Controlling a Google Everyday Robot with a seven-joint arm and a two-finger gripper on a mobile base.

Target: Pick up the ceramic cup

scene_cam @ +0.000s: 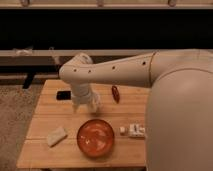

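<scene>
Cream-white ceramic cup cannot be told apart from my gripper (86,103) (clenched or released, I cannot tell).

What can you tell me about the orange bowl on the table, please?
The bowl is wide, round and orange-red, with a glossy inside that looks empty. It stands upright on the wooden table near the front edge, touching nothing else. A pale block lies apart on one side, small white blocks on the other. The gripper hangs just behind it.
</scene>
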